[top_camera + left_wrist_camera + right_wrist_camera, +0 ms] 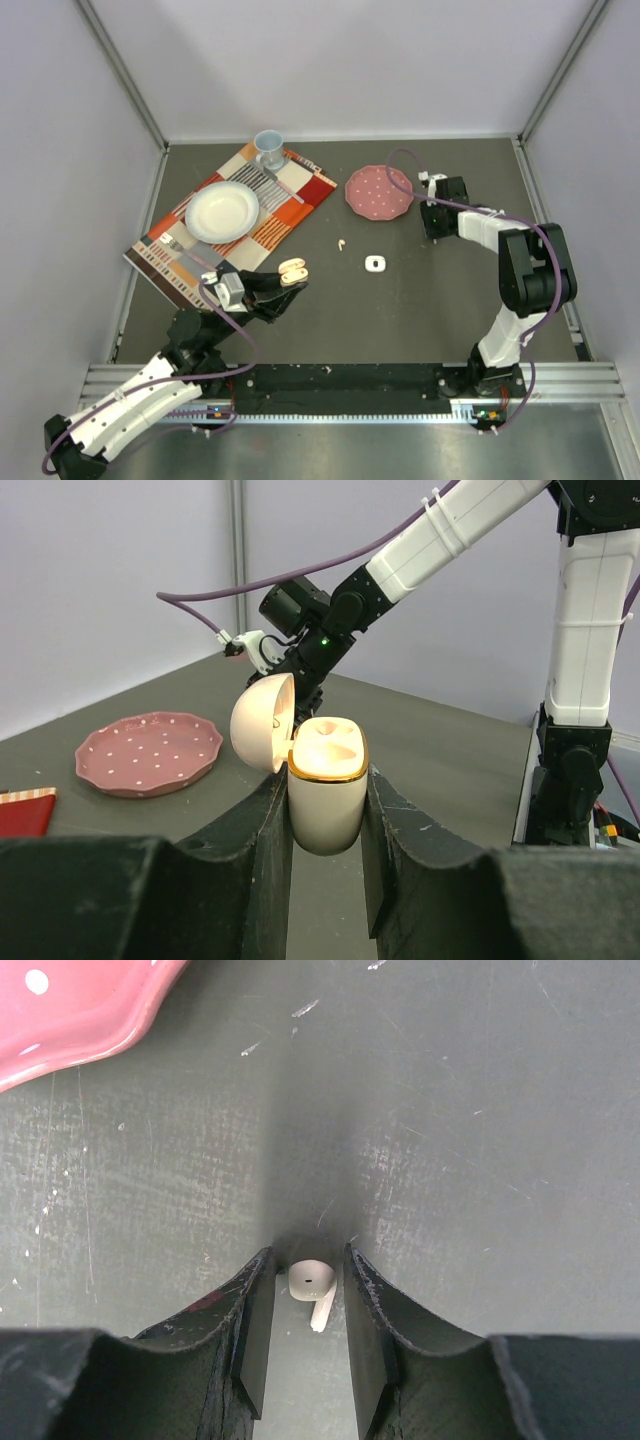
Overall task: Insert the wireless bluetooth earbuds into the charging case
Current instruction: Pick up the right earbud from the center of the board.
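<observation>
Just right of the placemat (300, 195), the left hand (324, 825) is pinching the case (327, 770) upright by its sides, lid hanging open. A loose bud (342, 243) is lying on the counter (400, 310) with open room around it. Near the pink plate (70, 1010), the right hand (308, 1252) is sitting narrowly parted around a second bud (310, 1282), stem pointing toward the wrist; whether it is gripping is unclear.

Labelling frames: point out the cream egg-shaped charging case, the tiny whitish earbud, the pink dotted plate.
cream egg-shaped charging case (325, 810), left wrist view, body.
tiny whitish earbud (309, 1279), right wrist view, head.
pink dotted plate (150, 752), left wrist view, middle.
</observation>
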`<state>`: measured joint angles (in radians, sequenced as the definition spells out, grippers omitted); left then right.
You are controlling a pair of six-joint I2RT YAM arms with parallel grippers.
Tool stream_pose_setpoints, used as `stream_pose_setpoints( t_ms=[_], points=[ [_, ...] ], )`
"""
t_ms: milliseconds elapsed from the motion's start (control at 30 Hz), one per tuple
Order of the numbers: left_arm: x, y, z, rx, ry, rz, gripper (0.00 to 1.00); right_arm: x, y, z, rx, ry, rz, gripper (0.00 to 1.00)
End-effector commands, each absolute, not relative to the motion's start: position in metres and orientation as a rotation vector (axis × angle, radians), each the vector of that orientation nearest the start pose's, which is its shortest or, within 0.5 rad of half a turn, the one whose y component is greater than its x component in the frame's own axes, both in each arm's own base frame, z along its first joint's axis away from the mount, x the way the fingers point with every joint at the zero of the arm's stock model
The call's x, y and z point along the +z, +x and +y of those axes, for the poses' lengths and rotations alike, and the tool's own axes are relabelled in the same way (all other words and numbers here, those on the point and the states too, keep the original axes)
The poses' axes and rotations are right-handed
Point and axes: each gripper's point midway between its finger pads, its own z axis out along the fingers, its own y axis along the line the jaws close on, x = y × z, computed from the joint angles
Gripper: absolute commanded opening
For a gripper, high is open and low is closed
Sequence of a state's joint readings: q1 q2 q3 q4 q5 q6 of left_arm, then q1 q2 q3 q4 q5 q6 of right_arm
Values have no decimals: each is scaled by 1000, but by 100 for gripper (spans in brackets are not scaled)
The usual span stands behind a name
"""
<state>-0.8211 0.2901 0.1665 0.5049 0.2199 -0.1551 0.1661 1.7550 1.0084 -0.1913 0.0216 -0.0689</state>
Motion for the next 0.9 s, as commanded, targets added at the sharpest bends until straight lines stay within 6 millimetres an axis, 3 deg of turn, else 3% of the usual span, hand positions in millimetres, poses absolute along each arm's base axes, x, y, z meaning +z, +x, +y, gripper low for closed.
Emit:
stream_pose_setpoints(
  t_ms=[0, 367, 867],
  points=[
    [300, 137, -217, -999, 583, 1027, 0, 20, 385, 47, -20, -287, 2546, 33],
    [300, 139, -217, -993, 584, 1029, 0, 29, 389, 49, 2, -281, 2506, 34],
    [299, 139, -219, -997, 588, 1030, 0, 24, 387, 50, 17, -281, 2526, 32]
  ],
)
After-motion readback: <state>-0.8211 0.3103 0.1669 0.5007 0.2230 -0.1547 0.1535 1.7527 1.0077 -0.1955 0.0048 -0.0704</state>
